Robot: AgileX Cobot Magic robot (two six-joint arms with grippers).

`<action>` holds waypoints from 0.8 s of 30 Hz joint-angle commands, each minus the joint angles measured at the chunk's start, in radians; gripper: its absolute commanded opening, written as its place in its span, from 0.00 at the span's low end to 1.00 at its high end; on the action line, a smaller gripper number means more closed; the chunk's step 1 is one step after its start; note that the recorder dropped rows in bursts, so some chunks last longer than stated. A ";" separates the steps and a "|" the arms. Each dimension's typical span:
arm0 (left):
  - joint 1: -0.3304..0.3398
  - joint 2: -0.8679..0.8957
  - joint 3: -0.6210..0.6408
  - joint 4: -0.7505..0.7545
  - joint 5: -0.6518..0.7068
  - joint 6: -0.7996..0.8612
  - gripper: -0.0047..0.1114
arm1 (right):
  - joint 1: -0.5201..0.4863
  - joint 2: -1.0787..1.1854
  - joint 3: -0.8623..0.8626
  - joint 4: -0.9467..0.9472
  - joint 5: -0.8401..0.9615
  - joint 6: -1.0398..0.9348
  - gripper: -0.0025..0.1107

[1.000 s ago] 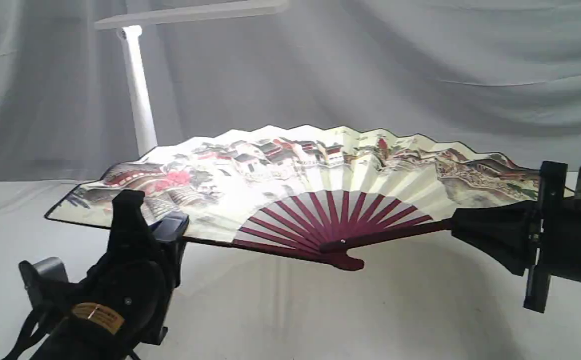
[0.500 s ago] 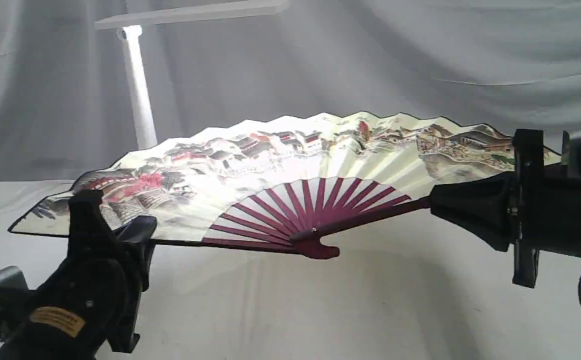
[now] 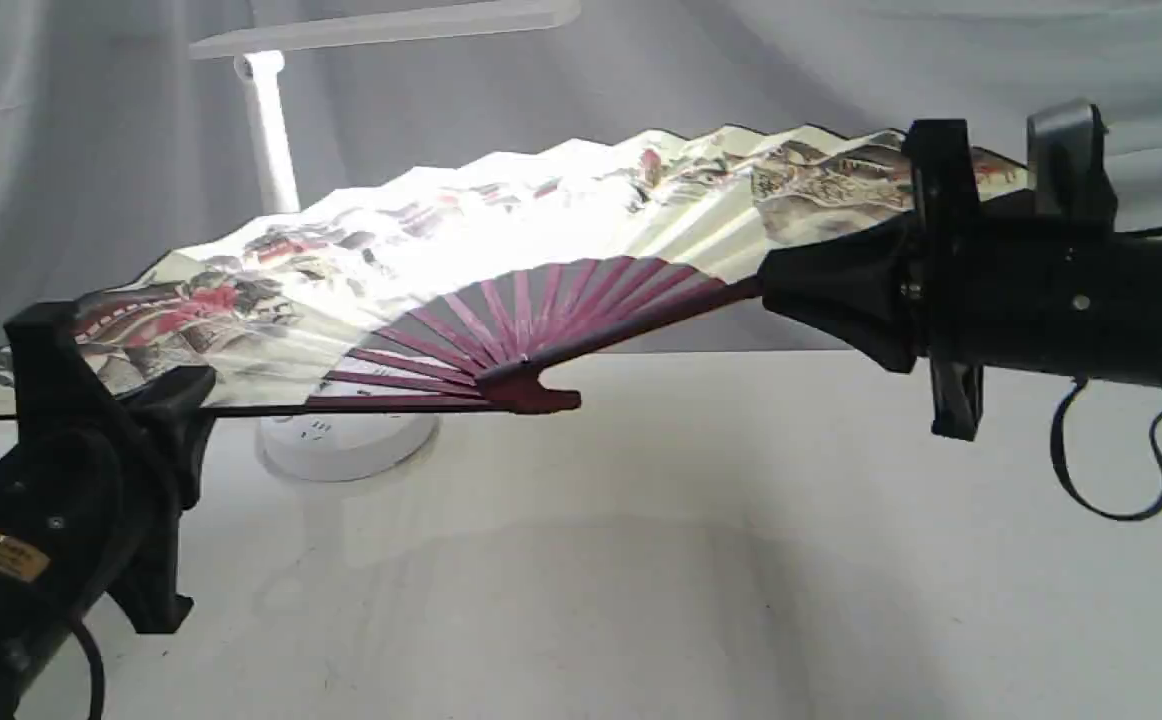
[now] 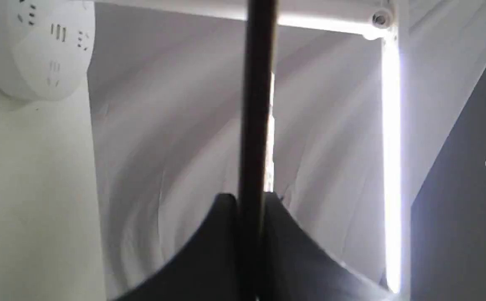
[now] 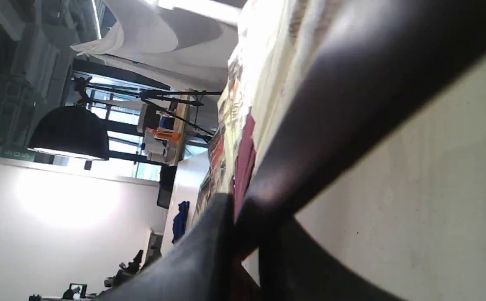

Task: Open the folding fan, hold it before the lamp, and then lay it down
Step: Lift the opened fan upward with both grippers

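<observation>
The folding fan (image 3: 461, 250) is spread wide open, cream paper with a painted village and maroon ribs, held in the air in front of the lamp (image 3: 266, 140). Its right side is raised higher than its left. My left gripper (image 3: 181, 395) is shut on the fan's left guard, seen edge-on as a dark bar (image 4: 255, 125) in the left wrist view. My right gripper (image 3: 771, 290) is shut on the right guard (image 5: 331, 117). The lamp's white stem and lit bar head (image 3: 381, 25) rise behind the fan; its round base (image 3: 341, 445) shows below it.
The white table top is bare and a white cloth hangs as a backdrop (image 3: 841, 80). The lamp base with sockets (image 4: 38, 46) stands on the table under the fan's left half. A black cable (image 3: 1111, 470) loops below the right arm.
Both arms have lifted the fan and carried it left, the right end rising most. The fan now tilts up to the right, and the lamp base has come into view beneath it.
</observation>
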 commanded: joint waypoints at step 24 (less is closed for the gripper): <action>0.150 -0.158 -0.097 -0.032 0.195 -0.041 0.04 | -0.001 -0.015 -0.091 0.008 -0.175 0.068 0.02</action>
